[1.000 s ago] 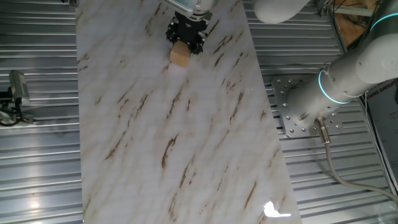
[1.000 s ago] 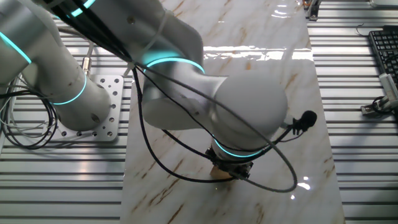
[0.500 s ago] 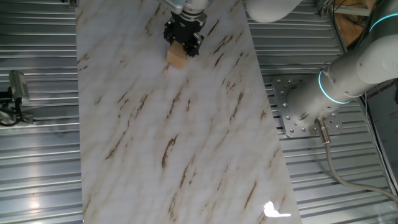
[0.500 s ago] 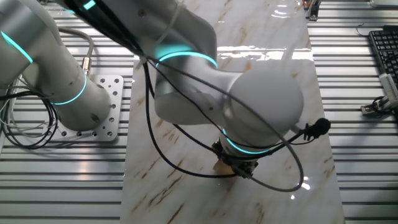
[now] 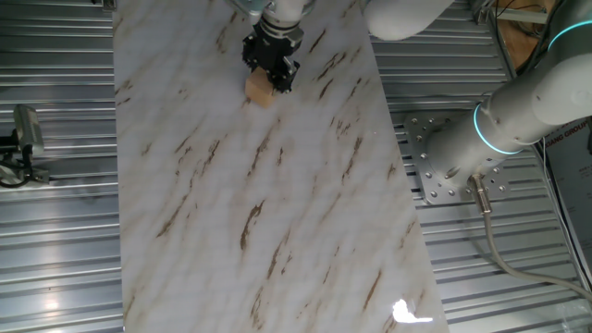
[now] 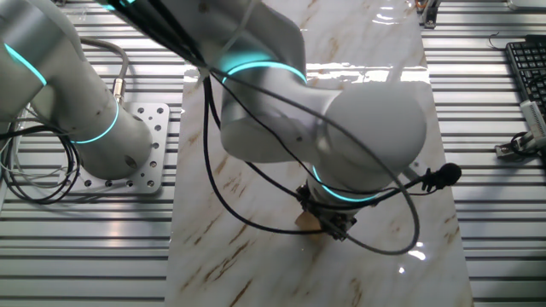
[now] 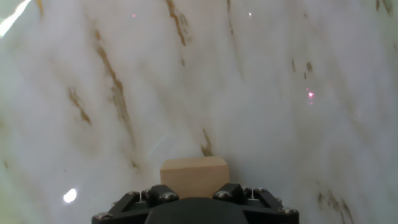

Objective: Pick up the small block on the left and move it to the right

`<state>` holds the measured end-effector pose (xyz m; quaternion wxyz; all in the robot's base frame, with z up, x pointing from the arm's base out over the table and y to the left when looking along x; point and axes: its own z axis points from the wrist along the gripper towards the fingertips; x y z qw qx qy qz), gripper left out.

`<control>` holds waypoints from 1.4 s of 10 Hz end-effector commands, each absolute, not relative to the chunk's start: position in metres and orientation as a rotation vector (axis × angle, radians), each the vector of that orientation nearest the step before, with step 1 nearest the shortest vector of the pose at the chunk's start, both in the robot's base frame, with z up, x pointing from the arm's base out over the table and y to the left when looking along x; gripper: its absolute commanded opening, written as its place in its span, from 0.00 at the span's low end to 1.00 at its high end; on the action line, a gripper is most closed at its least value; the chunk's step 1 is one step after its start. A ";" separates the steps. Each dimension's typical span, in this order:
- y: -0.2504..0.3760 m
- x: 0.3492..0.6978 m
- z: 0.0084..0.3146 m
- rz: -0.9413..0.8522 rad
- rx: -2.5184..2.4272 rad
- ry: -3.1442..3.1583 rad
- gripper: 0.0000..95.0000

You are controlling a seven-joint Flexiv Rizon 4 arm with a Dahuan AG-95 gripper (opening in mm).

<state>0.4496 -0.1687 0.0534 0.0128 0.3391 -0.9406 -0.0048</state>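
The small block [image 5: 260, 91], a plain light-tan wooden cube, sits between the fingers of my black gripper [image 5: 265, 80] near the far end of the marble tabletop [image 5: 259, 213]. In the other fixed view the block [image 6: 305, 223] peeks out under the gripper [image 6: 319, 227], mostly hidden by the white arm. In the hand view the block [image 7: 194, 176] fills the gap between the fingers, and the gripper [image 7: 194, 190] is shut on it. I cannot tell whether the block touches the table.
Ribbed metal surfaces flank the marble slab on both sides. The arm's bolted base plate [image 5: 444, 166] is at the right. A small metal device [image 5: 23, 139] stands at the left edge. A keyboard [image 6: 527, 64] lies beyond the slab's other side.
The gripper and the block have moved together a little across the slab, slightly left in one fixed view and right in the other. The wrist has turned somewhat.
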 end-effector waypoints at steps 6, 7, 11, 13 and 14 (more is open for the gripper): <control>-0.140 0.454 0.051 -0.003 0.665 -3.043 0.00; -0.135 0.453 0.051 -0.005 0.608 -3.055 0.00; -0.121 0.448 0.050 -0.009 0.430 -3.087 0.00; -0.114 0.442 0.050 -0.007 0.356 -3.101 0.00; -0.111 0.440 0.050 -0.005 0.328 -3.105 0.00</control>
